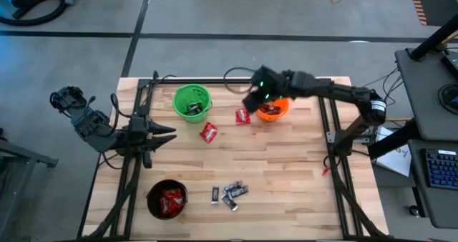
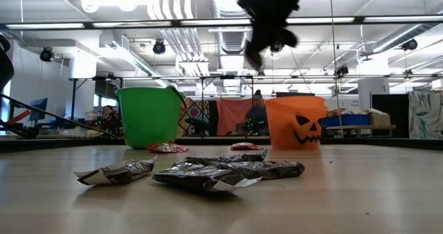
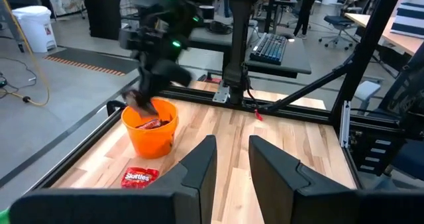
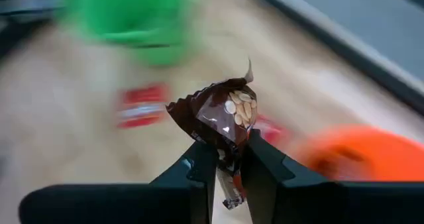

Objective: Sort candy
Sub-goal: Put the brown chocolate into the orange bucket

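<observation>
R gripper (image 4: 225,159) is clamped on a dark brown-red bar (image 4: 222,116); the wrapper bulges out past the fingertips, its lower end hanging in view btwn the fingers. From overhead the held bar can't be made out, the arm's dark body covers it. In the low view the R gripper (image 2: 255,54) hangs high above the table, blurred, and the bar is hard to tell from the fingers.

Orange bucket (image 1: 274,110) sits just beside and under the R gripper, partly covered by it from above; some dark wrappers inside, type unclear. One red packet (image 1: 243,117) lies just next to the bucket on the gripper's near side, another red packet (image 1: 209,132) farther out toward table centre. Green bucket (image 1: 192,101) stands near, on the far side from the R arm's base; contents dark, can't tell which sweets.

Well away from the R gripper, at the table's front: a cluster of black-silver bars (image 1: 230,192), and a black bucket (image 1: 167,199) w/ red packets inside.

L gripper (image 3: 232,159) waits at the table's left edge, well apart from all candy, fingers a narrow gap apart w/ nothing btwn them. From its wrist cam the R arm blocks part of the orange bucket's rim.
</observation>
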{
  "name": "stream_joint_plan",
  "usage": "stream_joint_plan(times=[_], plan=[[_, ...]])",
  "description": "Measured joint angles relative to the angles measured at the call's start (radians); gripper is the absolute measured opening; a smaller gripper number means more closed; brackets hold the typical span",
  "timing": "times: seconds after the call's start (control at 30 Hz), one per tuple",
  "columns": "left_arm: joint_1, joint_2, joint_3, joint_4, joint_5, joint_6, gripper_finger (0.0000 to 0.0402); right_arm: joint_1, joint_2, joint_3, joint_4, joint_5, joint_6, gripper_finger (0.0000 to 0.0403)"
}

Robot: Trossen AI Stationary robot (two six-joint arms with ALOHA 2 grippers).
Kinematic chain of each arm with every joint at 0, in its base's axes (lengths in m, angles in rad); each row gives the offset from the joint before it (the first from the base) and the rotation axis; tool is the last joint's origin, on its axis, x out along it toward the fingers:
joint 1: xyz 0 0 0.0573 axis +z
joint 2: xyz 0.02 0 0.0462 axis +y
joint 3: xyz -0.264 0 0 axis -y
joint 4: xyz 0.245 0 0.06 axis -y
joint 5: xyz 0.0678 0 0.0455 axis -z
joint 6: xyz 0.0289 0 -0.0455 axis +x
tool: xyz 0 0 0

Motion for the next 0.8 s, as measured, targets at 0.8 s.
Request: stream_joint_plan(times=[0.8], plan=[[0.031,0.000,0.000,0.000,-0.001,-0.016,0.0074,-0.189,0.017,0.022,-0.325,0.081,0.065,0.0122]])
